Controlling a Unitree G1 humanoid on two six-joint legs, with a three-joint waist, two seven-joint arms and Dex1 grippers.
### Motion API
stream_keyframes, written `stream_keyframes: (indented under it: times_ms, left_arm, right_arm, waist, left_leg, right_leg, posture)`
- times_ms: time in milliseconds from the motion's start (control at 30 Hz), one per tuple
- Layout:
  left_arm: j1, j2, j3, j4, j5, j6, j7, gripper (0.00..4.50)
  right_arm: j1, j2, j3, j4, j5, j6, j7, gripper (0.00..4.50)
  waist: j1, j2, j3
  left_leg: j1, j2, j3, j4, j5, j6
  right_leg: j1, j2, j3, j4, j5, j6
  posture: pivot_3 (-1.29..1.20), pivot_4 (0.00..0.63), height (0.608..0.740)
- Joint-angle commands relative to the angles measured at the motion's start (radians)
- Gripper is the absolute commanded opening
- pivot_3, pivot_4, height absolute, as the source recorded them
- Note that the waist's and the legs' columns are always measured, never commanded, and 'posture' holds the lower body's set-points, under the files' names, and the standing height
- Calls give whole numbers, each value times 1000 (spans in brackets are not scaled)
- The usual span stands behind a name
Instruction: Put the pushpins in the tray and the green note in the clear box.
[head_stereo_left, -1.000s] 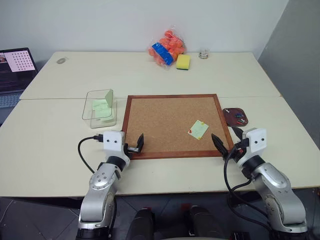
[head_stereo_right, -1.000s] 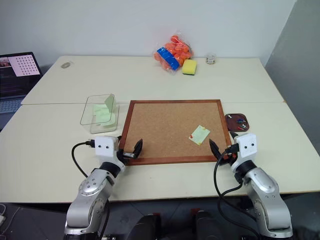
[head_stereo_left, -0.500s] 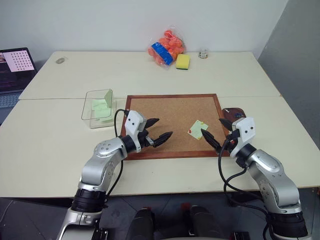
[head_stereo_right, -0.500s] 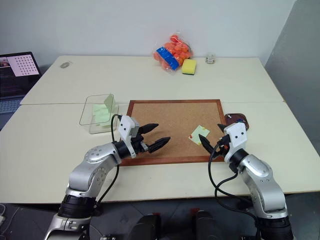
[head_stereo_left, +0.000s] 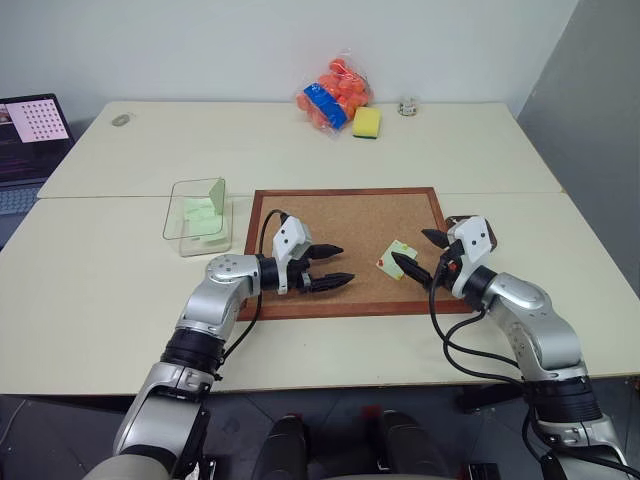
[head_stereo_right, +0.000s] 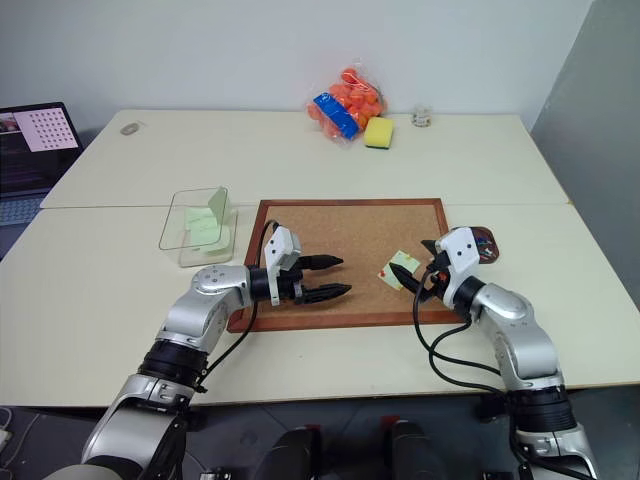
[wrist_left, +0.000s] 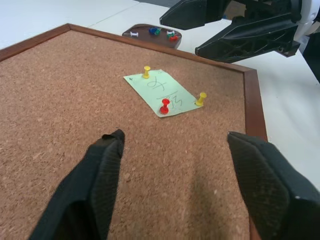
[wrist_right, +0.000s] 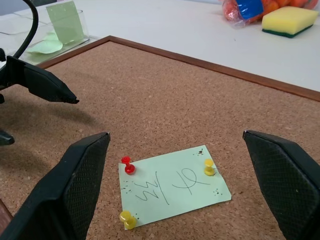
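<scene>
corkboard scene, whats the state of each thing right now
green note: flat on the corkboard, pinned by one red and two yellow pushpins
tray: on the table beside the board, holds loose pins
clear box: open-topped, green slips inside
left gripper: fingers open, over the board
right gripper: fingers open, at the note

Silver-grey metallic arms, black joint rings; white boxy wrist housings; black cables looping from wrists; left gripper (head_stereo_left: 335, 266) and right gripper (head_stereo_left: 420, 254) with tapered black fingers
</scene>
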Motion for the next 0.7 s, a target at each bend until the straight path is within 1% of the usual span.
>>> stream_keyframes:
  times_ms: [33,100,133,200,267,400,467,600,700]
  left_arm:
    - [-32,-2,15,33,13,-61,-29,2526]
    - [-41,-4,12,66,26,-88,-36,2142]
    - [-44,-6,7,85,36,-108,-38,2028]
    - [-49,-12,3,111,50,-137,-41,1573]
    - [-54,-20,7,125,55,-150,-44,1292]
    - [-55,-30,9,147,63,-164,-46,399]
    - [-53,-33,7,160,73,-174,-44,47]
    - [-31,-43,-14,179,106,-190,-34,20]
    - [-10,-48,-31,185,132,-165,-29,20]
  right_arm:
    - [-26,3,-1,17,-10,-45,16,4500]
    - [-42,6,6,61,-25,-67,19,4500]
    - [-52,9,8,86,-33,-79,19,4500]
    - [-70,15,7,132,-45,-102,11,4500]
    - [-87,22,4,169,-52,-119,10,4500]
    - [-114,36,2,226,-57,-149,14,4500]
    - [-123,42,5,249,-61,-166,19,4500]
    - [-157,64,16,330,-67,-214,39,4500]
    - [-181,79,21,382,-79,-241,46,4500]
  waist:
    - [0,0,0]
    - [0,0,0]
    - [-1,0,0]
    - [-2,0,0]
    - [-2,0,0]
    - [-1,0,0]
    - [-2,0,0]
    - [-2,0,0]
    - [-2,0,0]
  left_leg:
    - [0,0,0,0,0,0]
    - [0,0,0,0,0,0]
    - [0,0,0,0,0,0]
    - [0,0,0,0,0,0]
    - [0,0,0,0,0,0]
    - [0,0,0,0,0,0]
    - [0,0,0,0,0,0]
    - [0,0,0,0,0,0]
    - [0,0,0,0,0,0]
  right_leg:
    - [0,0,0,0,0,0]
    - [0,0,0,0,0,0]
    - [0,0,0,0,0,0]
    - [0,0,0,0,0,0]
    - [0,0,0,0,0,0]
    - [0,0,0,1,0,0]
    - [0,0,0,1,0,0]
    - [0,0,0,1,1,-1]
    - [0,0,0,1,1,-2]
  posture:
    - [0,150,740]
    - [0,150,740]
    - [0,150,740]
    - [0,150,740]
    - [0,150,740]
    - [0,150,740]
    - [0,150,740]
    - [0,150,740]
    - [0,150,740]
